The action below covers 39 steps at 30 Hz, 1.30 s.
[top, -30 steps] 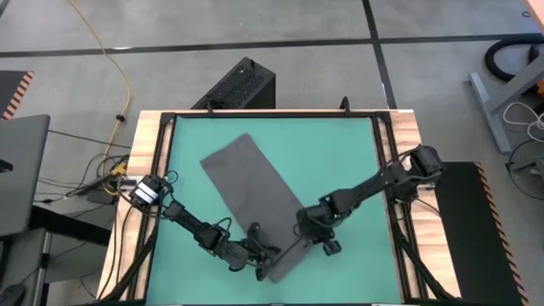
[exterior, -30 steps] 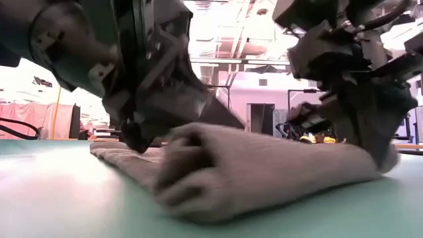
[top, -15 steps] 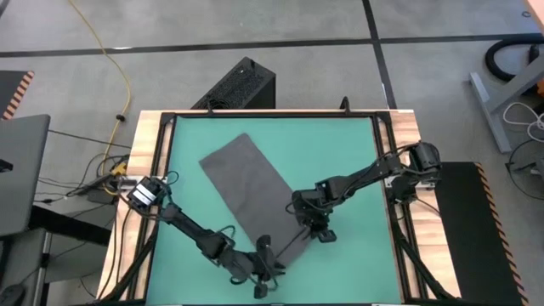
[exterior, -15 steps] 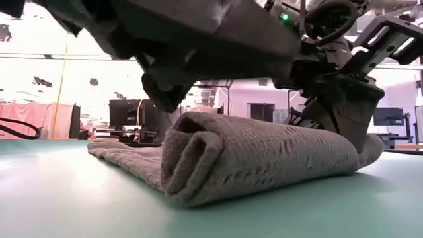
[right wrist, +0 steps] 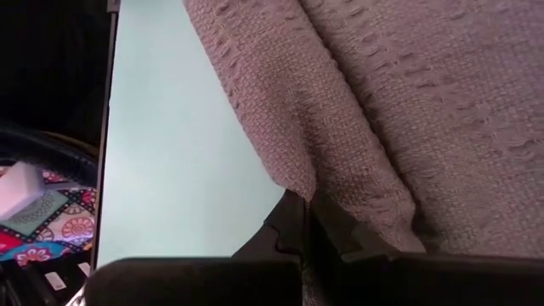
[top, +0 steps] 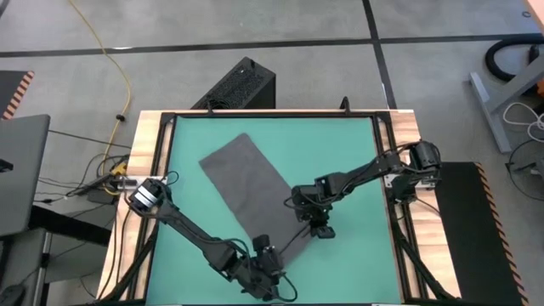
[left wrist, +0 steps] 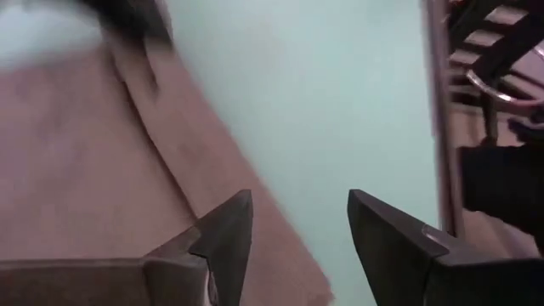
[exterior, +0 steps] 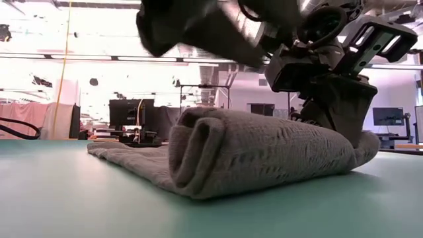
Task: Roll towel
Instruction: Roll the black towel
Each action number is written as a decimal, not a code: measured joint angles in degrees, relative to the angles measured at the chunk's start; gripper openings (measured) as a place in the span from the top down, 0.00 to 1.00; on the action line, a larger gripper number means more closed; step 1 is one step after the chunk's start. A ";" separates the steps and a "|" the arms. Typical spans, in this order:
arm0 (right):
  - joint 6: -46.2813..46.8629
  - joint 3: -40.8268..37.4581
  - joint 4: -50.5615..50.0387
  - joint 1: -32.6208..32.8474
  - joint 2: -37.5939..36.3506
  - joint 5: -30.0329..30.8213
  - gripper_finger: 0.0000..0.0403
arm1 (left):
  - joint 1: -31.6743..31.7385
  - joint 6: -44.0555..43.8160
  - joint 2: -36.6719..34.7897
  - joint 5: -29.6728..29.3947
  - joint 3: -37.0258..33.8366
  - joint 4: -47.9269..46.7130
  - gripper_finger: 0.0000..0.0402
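Note:
The dark grey towel lies slantwise on the teal mat. Its near end is rolled into a thick roll, and the flat rest stretches away behind it. My right gripper is shut on the roll's right end. My left gripper stands open near the table's near edge, above and clear of the roll's left end. The towel's edge, the mat and the table's black rail show past its fingers. In the low view it is a blur over the roll. My right gripper pinches a fold of the towel between its two shut fingers at the right end of the roll. It comes from above, slanting down. The roll rests on the mat, and the cloth bunches up at the fingertips.
A wooden frame with black rails borders the mat. Bare mat lies to the right of the towel and along the far edge. Beyond the table are a black box, a yellow cable and a laptop.
My left gripper has opened, let go of the roll's left end, and drawn back toward the near edge and up. My right gripper has stayed shut on the towel and shifted a little toward the far edge. The roll now sits rounder and a little farther from the near edge.

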 joint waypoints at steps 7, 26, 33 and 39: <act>0.92 0.04 -0.90 -1.23 0.00 -1.15 0.95 | -0.55 -6.81 4.27 -0.51 -0.07 2.70 0.55; 3.81 0.07 -1.44 -4.35 0.00 -5.67 0.95 | 0.31 -11.07 4.62 -5.56 -0.05 -2.88 0.69; 5.07 0.19 -2.29 -6.51 2.34 -6.22 0.95 | 0.93 -10.37 4.62 -5.00 -0.05 -4.37 0.98; 4.95 0.56 -1.99 -8.18 6.09 -7.01 0.93 | 1.34 -12.66 4.51 -2.77 -3.78 -1.60 1.00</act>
